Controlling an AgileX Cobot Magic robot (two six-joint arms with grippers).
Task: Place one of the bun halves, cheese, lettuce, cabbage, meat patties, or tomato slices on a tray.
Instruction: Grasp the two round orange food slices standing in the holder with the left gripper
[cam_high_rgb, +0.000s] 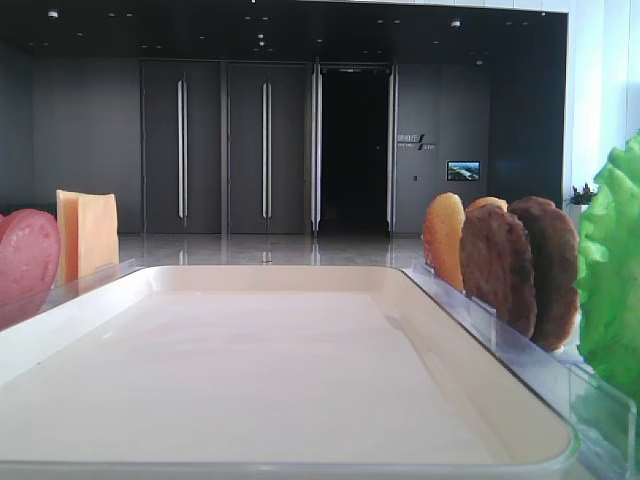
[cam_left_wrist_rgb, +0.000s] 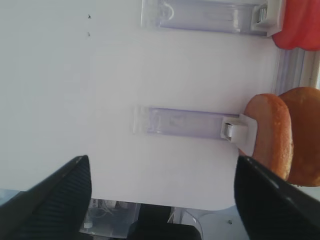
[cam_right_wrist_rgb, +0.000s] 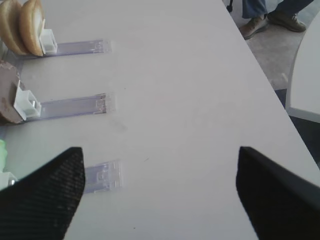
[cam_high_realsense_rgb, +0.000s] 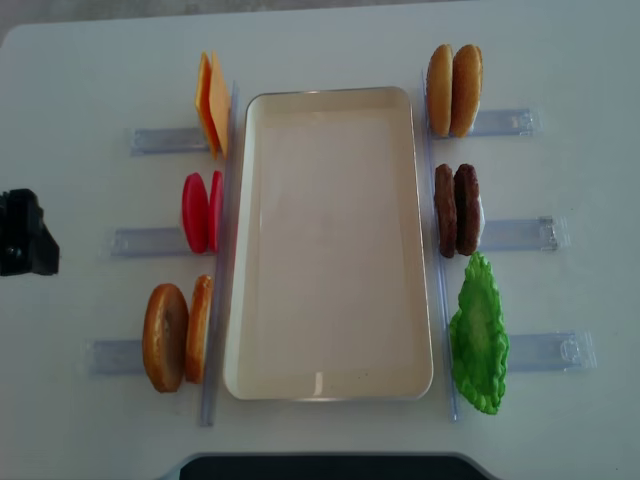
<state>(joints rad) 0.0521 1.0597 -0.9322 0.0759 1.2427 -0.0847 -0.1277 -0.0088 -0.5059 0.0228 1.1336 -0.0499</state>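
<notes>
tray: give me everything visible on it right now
The tray is a large, shallow, cream-white rectangle with rounded corners and a low raised rim, smooth and plastic-looking. It lies flat at the middle of the white table, long axis running away from the robot. Nothing is in it. Clear racks run close along both long sides, holding cheese, tomato slices and bun halves on the left, more bun halves, meat patties and lettuce on the right. No gripper touches it.

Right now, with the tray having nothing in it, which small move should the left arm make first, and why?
Probably bring the left gripper forward and right toward the bun halves standing at the end of the clear rack. Its jaws are open and hold nothing, the buns are the nearest food in its wrist view, and the tray is bare.
</notes>
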